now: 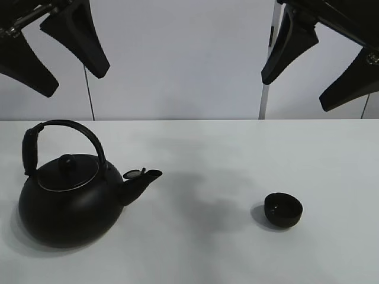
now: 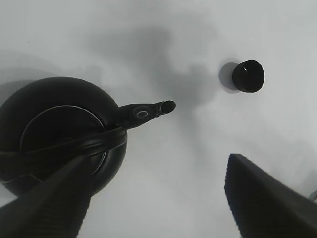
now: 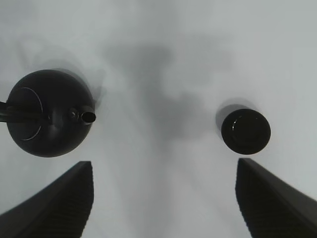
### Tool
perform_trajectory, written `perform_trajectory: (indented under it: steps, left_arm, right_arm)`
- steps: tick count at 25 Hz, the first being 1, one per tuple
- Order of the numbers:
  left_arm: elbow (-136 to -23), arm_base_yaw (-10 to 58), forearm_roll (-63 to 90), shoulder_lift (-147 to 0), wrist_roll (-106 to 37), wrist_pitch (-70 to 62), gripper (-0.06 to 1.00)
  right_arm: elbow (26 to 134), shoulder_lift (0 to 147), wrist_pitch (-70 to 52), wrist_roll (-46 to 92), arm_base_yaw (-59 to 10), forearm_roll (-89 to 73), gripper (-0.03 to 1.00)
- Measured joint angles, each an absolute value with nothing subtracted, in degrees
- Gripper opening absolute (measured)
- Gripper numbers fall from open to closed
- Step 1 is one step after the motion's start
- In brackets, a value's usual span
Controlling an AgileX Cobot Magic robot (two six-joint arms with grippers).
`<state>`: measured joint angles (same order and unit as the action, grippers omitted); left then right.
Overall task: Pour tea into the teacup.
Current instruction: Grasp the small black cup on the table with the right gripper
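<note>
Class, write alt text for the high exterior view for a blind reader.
A large black kettle stands at the left of a white table, its spout toward a small black teacup at the right. The left gripper and right gripper hang open above, empty.

**You're looking at a robot lab bench, staged for a tabletop trial.**

You can tell from the plain white table [image 1: 237, 154], which fills the exterior high view from side to side. Behind it a flat white backdrop [image 1: 177, 59] closes off the rear, with a thin metal upright [image 1: 263, 89] and a thin dark cable [image 1: 89, 94] against it. The left gripper [image 1: 76, 83] and the right gripper [image 1: 299, 93] hang above the surface, both black with ribbed finger pads and jaws spread. The props set out for you are a black kettle [image 1: 65, 201] and a small black teacup [image 1: 283, 210], well apart on the white top. Soft, even light throws faint grey shadows.
</note>
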<state>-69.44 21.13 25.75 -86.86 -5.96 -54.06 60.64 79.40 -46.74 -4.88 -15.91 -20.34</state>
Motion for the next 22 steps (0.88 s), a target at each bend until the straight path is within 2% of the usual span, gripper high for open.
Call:
perform_trajectory:
  steps: [7, 17, 22]
  left_arm:
    - [-69.4, 21.1, 25.7, -86.9, -6.0, -54.1, 0.54]
    - [-69.4, 21.1, 25.7, -86.9, -6.0, -54.1, 0.54]
    - [-69.4, 21.1, 25.7, -86.9, -6.0, -54.1, 0.54]
  right_arm:
    - [60.6, 79.4, -46.7, -3.8, -15.9, -20.3, 0.55]
    - [60.6, 79.4, -49.8, 5.7, -16.0, -20.0, 0.55]
    - [60.6, 79.7, -49.8, 5.8, -20.3, -13.8, 0.55]
